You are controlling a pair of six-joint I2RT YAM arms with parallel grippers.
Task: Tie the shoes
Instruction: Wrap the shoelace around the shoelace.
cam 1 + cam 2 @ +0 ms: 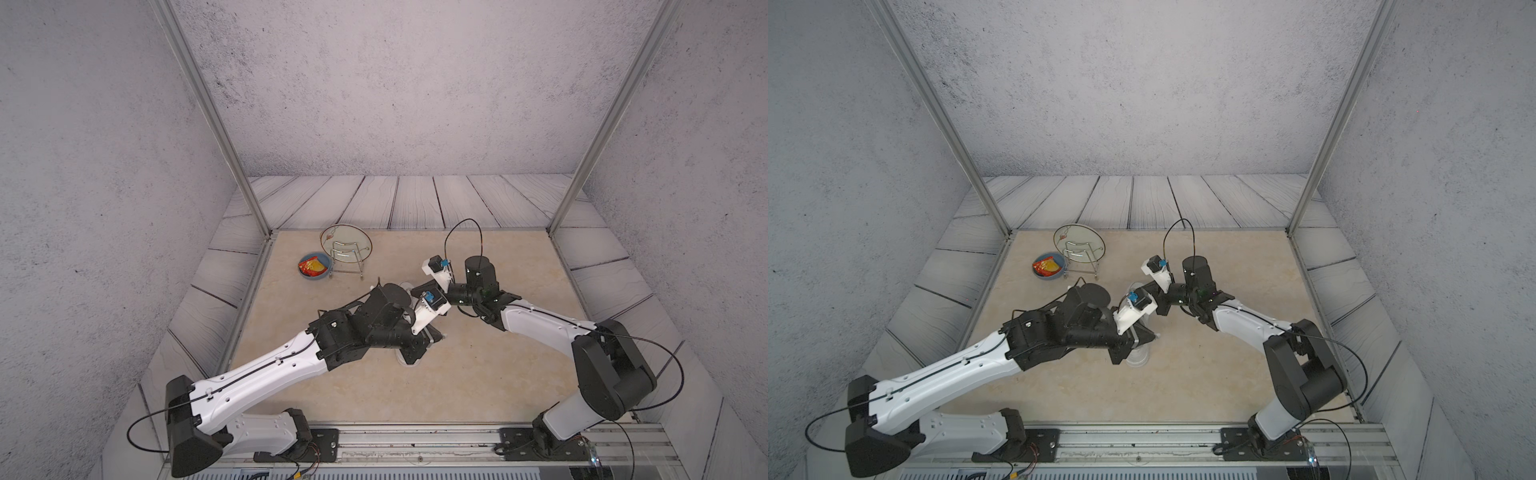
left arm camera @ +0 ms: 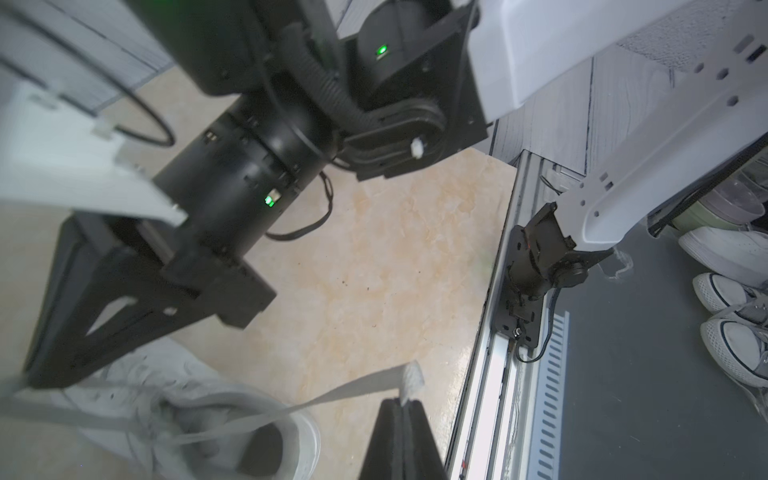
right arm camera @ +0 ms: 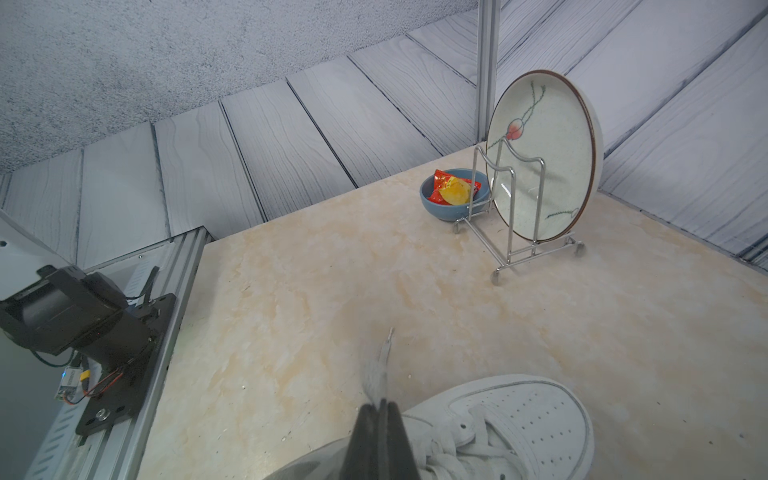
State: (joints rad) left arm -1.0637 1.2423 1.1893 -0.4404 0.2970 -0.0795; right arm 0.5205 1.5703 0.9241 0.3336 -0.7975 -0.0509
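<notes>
Sneaker (image 3: 498, 424), single, all-white, low-top, perforated toe box: sole-down on the beige marbled table (image 3: 291, 311), about mid-table in both top views, toe toward 12 o'clock, heel toward 6 o'clock, mostly hidden there beneath the two wrists. Laces (image 2: 332, 395), flat, white: one strand drawn taut from the collar to the left gripper (image 2: 402, 405). Left gripper: jaws pressed together, pinching the frayed end of that strand; set over the heel end, on the sneaker's 6 o'clock side. Right gripper (image 3: 381, 405): jaws pressed together, pinching another end of the laces, its tip poking out past the fingertips; set just above the toe end, on the sneaker's 12 o'clock side. Grippers near each other, not touching, sneaker directly below both. Left arm (image 1: 266, 370): reaching in from 7 o'clock. Right arm (image 1: 540, 328): reaching in from 4 o'clock. Blue bowl (image 3: 440, 208): well apart from the sneaker at 10 o'clock, holding a red-and-yellow snack packet (image 3: 453, 191). Plate (image 3: 540, 166), pale with a brown rim and a painted radish motif: upright in a wire rack (image 3: 515, 249), just beside the bowl, at 11 o'clock from the sneaker. Aluminium rail (image 1: 415, 436): along the 6 o'clock table edge, bearing both arm bases. Further white shoes (image 2: 723, 291): off the table, on a dark surface beyond the rail.
</notes>
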